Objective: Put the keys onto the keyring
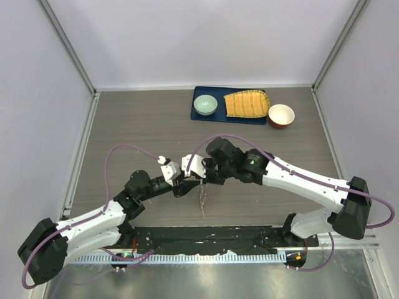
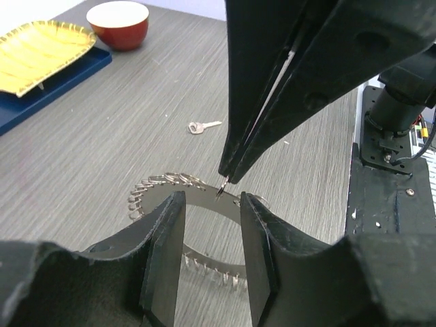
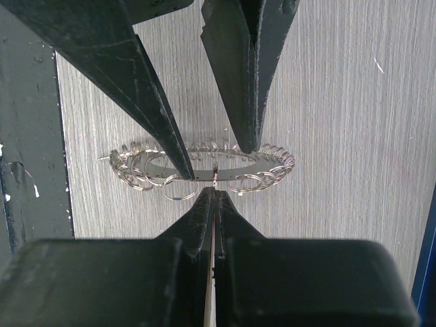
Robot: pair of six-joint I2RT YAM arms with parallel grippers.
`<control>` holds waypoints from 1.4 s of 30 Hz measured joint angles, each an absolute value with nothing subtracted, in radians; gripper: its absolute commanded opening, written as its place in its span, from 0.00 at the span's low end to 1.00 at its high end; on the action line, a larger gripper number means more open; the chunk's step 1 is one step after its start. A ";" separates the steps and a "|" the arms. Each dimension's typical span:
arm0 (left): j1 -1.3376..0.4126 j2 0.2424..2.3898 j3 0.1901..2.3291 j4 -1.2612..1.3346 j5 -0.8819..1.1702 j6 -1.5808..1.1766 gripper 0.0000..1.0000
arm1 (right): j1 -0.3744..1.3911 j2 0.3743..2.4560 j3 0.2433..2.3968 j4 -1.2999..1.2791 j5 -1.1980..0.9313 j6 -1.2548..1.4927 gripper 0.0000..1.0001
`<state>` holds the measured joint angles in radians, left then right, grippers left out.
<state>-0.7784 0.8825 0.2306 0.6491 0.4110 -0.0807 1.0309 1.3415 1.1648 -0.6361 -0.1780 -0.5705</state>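
Observation:
The keyring [image 1: 202, 200], a grey ring plate fringed with small split rings, hangs edge-on in the air between both arms. My right gripper [image 1: 201, 179] [image 3: 215, 189] is shut, its tips pinching one small split ring on the keyring's [image 3: 272, 162] rim. My left gripper [image 1: 181, 187] [image 2: 211, 201] has its jaws apart, and the keyring's band [image 2: 208, 262] crosses the gap between them. Whether the pads touch it I cannot tell. One small silver key [image 2: 203, 126] lies flat on the table beyond the ring, apart from both grippers.
At the back, a blue tray [image 1: 221, 118] holds a pale green bowl [image 1: 205, 104] and a yellow ridged dish [image 1: 247, 104]. A red-and-white bowl [image 1: 281, 116] stands just right of it. The black base rail [image 1: 206, 237] runs along the near edge.

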 measured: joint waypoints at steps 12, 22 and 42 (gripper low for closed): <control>-0.778 0.918 0.249 0.664 0.448 -0.043 0.28 | 1.032 1.341 1.164 -0.636 -0.185 -0.570 0.01; -0.777 0.933 0.261 0.669 0.469 -0.039 0.13 | 1.032 1.335 1.164 -0.636 -0.187 -0.570 0.01; -0.777 0.836 0.226 0.632 0.391 -0.009 0.00 | 1.018 1.256 1.163 -0.581 -0.086 -0.365 0.89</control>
